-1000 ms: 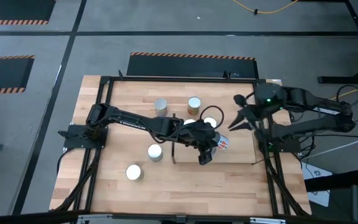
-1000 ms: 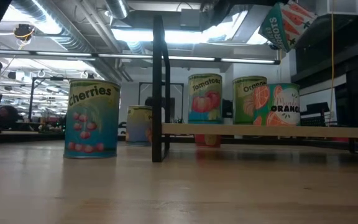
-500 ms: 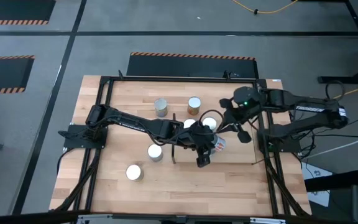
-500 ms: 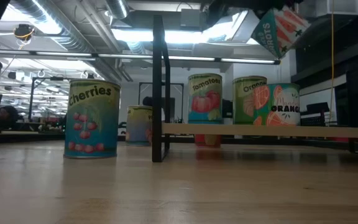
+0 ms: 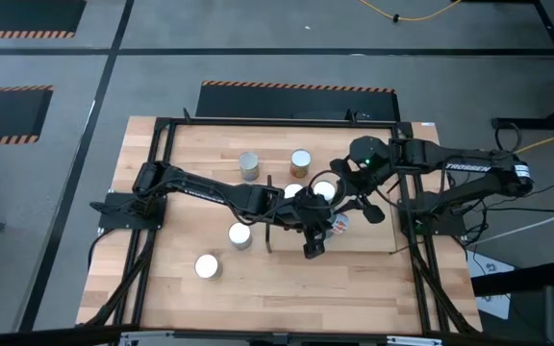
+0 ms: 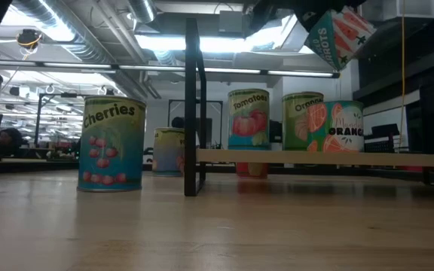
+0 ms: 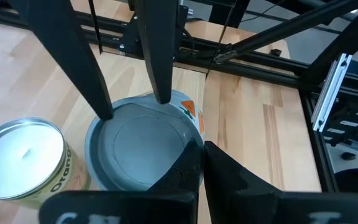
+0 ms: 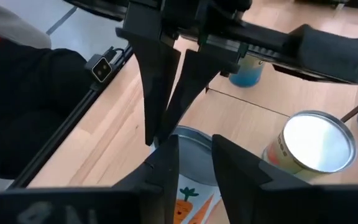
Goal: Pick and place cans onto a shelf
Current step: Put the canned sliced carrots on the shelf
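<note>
Looking down, you see the left gripper, with the right gripper close by, pinching the rim of the tilted carrots can above the shelf, at three o'clock of the orange can.

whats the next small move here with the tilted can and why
Probably move the right claw onto the can and close it, to take it over from the left. The left claw holds it tilted in the air above the shelf, and the right claw is close beside it, so a handover seems likely.
</note>
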Tool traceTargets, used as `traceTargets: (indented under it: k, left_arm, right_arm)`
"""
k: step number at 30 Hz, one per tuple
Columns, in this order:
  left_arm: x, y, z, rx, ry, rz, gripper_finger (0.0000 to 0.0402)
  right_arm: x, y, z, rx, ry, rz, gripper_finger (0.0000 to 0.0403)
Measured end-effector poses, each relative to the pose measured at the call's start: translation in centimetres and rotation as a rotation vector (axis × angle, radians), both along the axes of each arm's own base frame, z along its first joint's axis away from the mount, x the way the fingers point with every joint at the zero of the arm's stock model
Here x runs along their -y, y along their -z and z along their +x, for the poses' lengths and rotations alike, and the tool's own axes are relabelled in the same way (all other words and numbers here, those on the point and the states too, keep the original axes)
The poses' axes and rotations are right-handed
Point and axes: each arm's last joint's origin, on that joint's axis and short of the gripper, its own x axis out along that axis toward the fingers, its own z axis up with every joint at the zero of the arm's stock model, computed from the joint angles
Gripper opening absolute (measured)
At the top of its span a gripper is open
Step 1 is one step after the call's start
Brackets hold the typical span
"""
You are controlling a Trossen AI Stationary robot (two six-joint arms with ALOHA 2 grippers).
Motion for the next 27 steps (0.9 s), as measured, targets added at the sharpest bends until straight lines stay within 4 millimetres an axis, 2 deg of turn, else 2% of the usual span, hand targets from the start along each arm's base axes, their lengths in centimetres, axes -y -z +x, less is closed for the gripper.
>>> traceTargets:
  k: [10, 17, 27]
  left_arm:
    - [0.0, 0.0, 0.0, -0.001, 0.013, 0.022, 0.0002]
    - [0.0, 0.2, -0.1, -0.026, 0.019, 0.025, 0.0002]
    - [-0.1, 0.7, -0.4, -0.083, 0.023, 0.033, 0.0002]
  right_arm:
    - [-0.7, 0.5, 0.1, -0.038, -0.059, 0.003, 0.0101]
    - [-1.7, 1.6, 1.1, -0.069, -0.086, -0.08, 0.0101]
    - [-2.5, 3.3, 2.6, -0.147, -0.107, -0.088, 0.0101]
